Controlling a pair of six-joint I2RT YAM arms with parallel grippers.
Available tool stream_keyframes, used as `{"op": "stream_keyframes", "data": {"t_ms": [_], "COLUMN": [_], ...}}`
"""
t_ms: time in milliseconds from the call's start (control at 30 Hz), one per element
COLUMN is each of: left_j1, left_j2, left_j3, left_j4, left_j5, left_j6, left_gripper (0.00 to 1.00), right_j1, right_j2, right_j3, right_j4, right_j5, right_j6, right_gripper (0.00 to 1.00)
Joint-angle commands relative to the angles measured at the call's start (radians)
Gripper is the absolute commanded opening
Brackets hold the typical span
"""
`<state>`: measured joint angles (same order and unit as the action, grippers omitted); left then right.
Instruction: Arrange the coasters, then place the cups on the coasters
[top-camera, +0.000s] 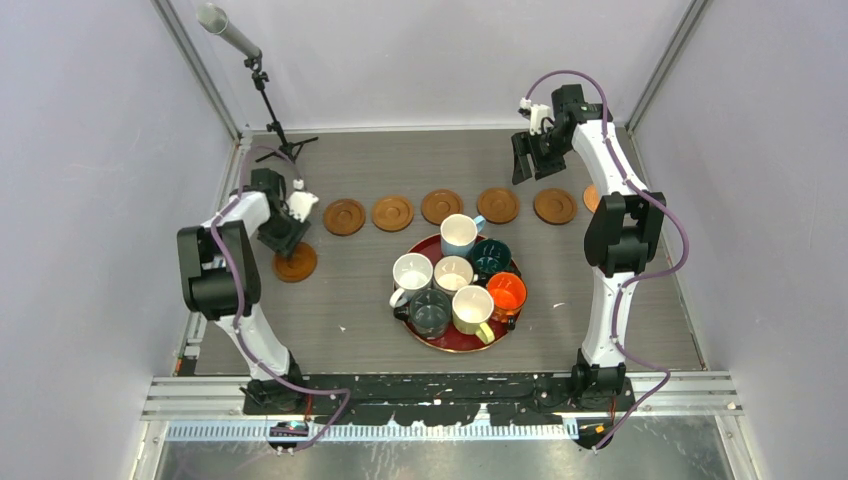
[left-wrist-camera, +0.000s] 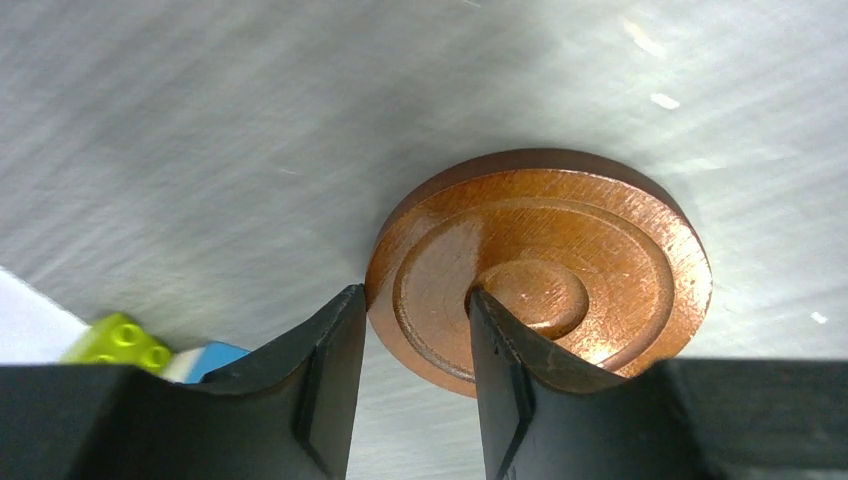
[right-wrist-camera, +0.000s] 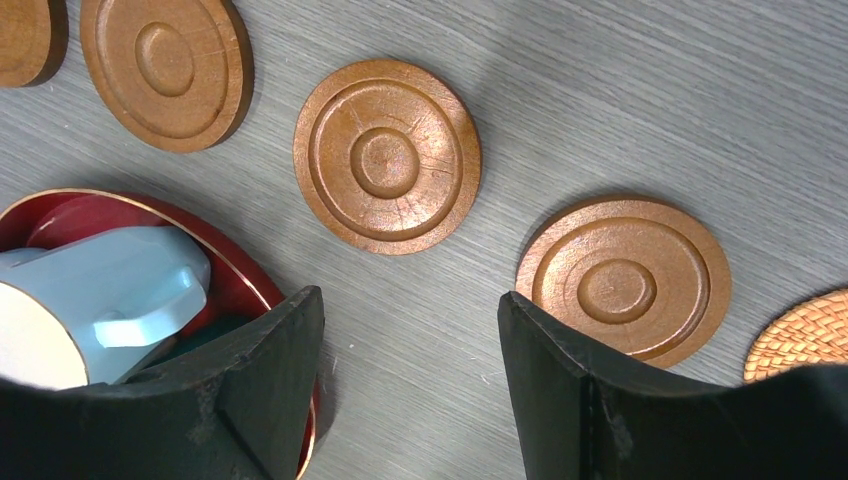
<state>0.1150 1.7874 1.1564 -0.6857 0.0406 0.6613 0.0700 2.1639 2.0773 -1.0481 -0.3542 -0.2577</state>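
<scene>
Five brown coasters lie in a row across the back, from one (top-camera: 344, 216) at the left to one (top-camera: 554, 206) at the right; a sixth (top-camera: 592, 197) shows partly behind the right arm. Another coaster (top-camera: 295, 262) (left-wrist-camera: 560, 270) lies apart at the left, and my left gripper (top-camera: 289, 243) (left-wrist-camera: 415, 292) is shut on its back edge, one finger outside the rim and one on its top face. The cups stand bunched on the dark red tray (top-camera: 425, 340): light blue (top-camera: 459, 234), dark teal (top-camera: 490, 257), white (top-camera: 411, 272), cream (top-camera: 453, 273), orange (top-camera: 506, 292), dark grey-green (top-camera: 431, 312), pale yellow (top-camera: 472, 308). My right gripper (top-camera: 522, 165) (right-wrist-camera: 410, 300) hangs open above the row.
A microphone stand (top-camera: 268, 110) is at the back left corner. In the right wrist view an orange woven mat (right-wrist-camera: 800, 335) lies right of the coasters, and the tray rim (right-wrist-camera: 250, 258) is beside the left finger. A yellow-green and blue block (left-wrist-camera: 125, 342) shows beside the left gripper.
</scene>
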Motion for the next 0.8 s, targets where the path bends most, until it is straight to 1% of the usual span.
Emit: {"op": "stream_keyframes", "data": {"t_ms": [0, 267, 367, 500, 633, 767], "left_j1": [0.055, 0.068, 0.067, 0.062, 0.052, 0.052], "left_j2": [0.127, 0.296, 0.344, 0.367, 0.359, 0.347], "left_j3": [0.145, 0.405, 0.475, 0.516, 0.517, 0.525], "left_j4": [0.037, 0.019, -0.001, -0.023, -0.028, -0.034], "left_j5": [-0.033, -0.022, -0.012, 0.020, 0.036, 0.041], "left_j6": [-0.021, -0.099, -0.123, -0.145, -0.157, -0.188], "left_gripper": [0.42, 0.42, 0.42, 0.42, 0.42, 0.44], "right_j1": [0.003, 0.003, 0.003, 0.003, 0.003, 0.003], "right_j2": [-0.025, -0.034, -0.033, -0.035, -0.034, -0.033], "right_j3": [0.030, 0.024, 0.026, 0.025, 0.024, 0.027], "right_j4": [0.012, 0.012, 0.012, 0.012, 0.013, 0.013], "right_j5": [-0.011, 0.013, 0.020, 0.026, 0.025, 0.016], "right_j6": [0.017, 0.017, 0.016, 0.013, 0.011, 0.011], "right_gripper": [0.69, 0.69, 0.69, 0.69, 0.69, 0.69]}}
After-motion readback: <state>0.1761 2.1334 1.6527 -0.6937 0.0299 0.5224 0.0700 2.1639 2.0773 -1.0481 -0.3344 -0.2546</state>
